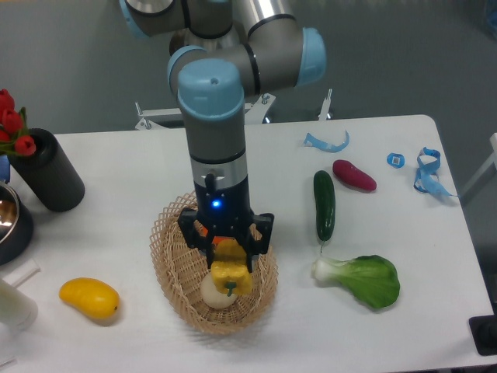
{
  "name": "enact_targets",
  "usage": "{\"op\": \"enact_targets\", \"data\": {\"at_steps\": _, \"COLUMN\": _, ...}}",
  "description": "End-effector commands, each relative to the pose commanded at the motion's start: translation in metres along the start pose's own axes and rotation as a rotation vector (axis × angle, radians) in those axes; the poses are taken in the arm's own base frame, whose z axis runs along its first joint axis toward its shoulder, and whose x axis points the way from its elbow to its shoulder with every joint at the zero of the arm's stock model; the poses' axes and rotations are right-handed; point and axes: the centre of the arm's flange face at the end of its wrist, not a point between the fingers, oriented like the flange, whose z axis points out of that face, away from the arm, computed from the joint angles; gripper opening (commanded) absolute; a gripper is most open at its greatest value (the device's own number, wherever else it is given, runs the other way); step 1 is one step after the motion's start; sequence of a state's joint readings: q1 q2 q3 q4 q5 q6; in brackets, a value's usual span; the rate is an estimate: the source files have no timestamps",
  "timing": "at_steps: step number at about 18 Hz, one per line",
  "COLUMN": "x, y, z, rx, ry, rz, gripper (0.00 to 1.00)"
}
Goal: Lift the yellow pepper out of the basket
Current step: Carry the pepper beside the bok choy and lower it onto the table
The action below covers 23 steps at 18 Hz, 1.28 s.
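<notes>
The woven wicker basket (172, 268) sits at the front middle of the white table. My gripper (231, 264) points down at a slant over it, and its two black fingers close on the sides of the yellow pepper (231, 276). The pepper's green stem faces the camera. The pepper is lifted off the basket floor. A pale beige ball (213, 296) lies in the basket just in front of and below the pepper. A bit of an orange fruit (203, 230) shows behind the left finger.
A yellow mango (89, 299) lies left of the basket. A cucumber (324, 204), a bok choy (361, 278) and a purple vegetable (354, 175) lie to the right. A black vase (50, 180) with red tulips and a metal bowl (9, 221) stand at the left. Blue ribbons (425, 172) lie at the far right.
</notes>
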<state>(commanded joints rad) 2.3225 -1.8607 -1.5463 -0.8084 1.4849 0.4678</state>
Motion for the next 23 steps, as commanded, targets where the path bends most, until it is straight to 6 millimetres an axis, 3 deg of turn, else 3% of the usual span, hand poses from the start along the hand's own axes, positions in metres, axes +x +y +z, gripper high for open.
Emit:
{"op": "enact_targets", "data": {"at_steps": 6, "x": -0.021, "y": -0.009, "z": -0.015, "rx": 0.038, "ry": -0.014, "rz": -0.02, "gripper": 0.21}}
{"op": "enact_targets", "data": {"at_steps": 11, "x": -0.085, "y": -0.007, "z": -0.024, "rx": 0.102, "ry": 0.001, "rz": -0.024, "gripper": 0.21}}
{"op": "enact_targets", "data": {"at_steps": 16, "x": -0.138, "y": 0.014, "z": -0.008, "rx": 0.094, "ry": -0.006, "rz": 0.102, "gripper": 0.21}}
{"op": "enact_targets", "data": {"at_steps": 18, "x": -0.147, "y": 0.019, "z": 0.0, "rx": 0.09, "ry": 0.003, "rz": 0.148, "gripper": 0.21}}
{"op": "enact_targets", "data": {"at_steps": 23, "x": -0.145, "y": 0.017, "z": 0.017, "rx": 0.081, "ry": 0.022, "rz": 0.167, "gripper": 0.21}}
